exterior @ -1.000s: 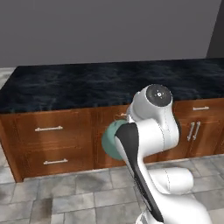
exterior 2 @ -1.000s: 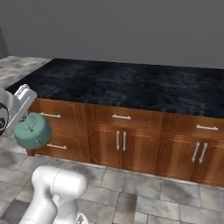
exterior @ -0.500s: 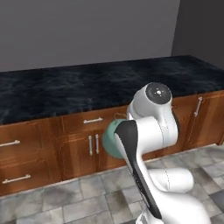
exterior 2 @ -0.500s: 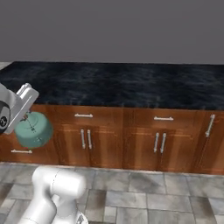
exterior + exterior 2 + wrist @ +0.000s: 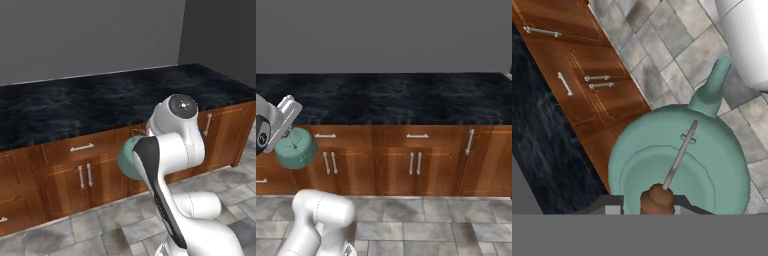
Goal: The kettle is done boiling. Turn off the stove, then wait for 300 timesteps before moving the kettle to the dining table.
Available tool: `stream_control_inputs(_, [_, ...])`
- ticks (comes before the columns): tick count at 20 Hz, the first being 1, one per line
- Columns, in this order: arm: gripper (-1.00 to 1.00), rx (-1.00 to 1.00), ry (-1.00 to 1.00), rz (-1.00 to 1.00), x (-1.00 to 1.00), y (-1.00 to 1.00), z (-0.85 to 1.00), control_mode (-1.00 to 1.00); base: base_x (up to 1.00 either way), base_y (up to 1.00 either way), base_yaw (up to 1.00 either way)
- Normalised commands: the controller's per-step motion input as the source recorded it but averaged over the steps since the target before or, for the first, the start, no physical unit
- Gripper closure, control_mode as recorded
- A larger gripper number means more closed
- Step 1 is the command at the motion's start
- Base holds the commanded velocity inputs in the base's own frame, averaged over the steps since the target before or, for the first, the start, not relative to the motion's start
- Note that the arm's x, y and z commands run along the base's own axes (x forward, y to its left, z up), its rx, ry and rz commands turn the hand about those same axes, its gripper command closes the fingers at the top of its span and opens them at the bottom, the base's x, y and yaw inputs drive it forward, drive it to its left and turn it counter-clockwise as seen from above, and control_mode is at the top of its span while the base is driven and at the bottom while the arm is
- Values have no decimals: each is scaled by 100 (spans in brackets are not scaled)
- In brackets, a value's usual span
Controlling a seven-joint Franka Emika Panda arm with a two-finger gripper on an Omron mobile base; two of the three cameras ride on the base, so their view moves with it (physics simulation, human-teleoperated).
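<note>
Kettle (image 5: 677,160) hangs off my end effector (image 5: 657,202), clamped shut on its thin arched handle (image 5: 679,155), over the floor (image 5: 677,45) beside the tabletop (image 5: 386,97); I judge it rigid, swing-prone, best gripped mid-handle.

A squat teal-green kettle (image 5: 296,149) hangs from the white arm's claw (image 5: 289,131) at the left, in front of reddish-brown wood cabinets (image 5: 406,160) with silver handles. Above them runs a glossy black marbled stone surface (image 5: 396,97); grey floor tiles (image 5: 431,225) lie below.

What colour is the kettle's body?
Teal-green; the kettle shows best in the hand view.
</note>
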Motion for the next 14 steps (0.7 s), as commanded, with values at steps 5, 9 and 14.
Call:
stream_control_inputs(5, [100,0,0,0,0,0,0,100,46,-31,-10])
stream_control_inputs(9, [100,0,0,0,0,0,0,100,53,-41,-8])
stream_control_inputs(14, [100,0,0,0,0,0,0,100,59,-50,-6])
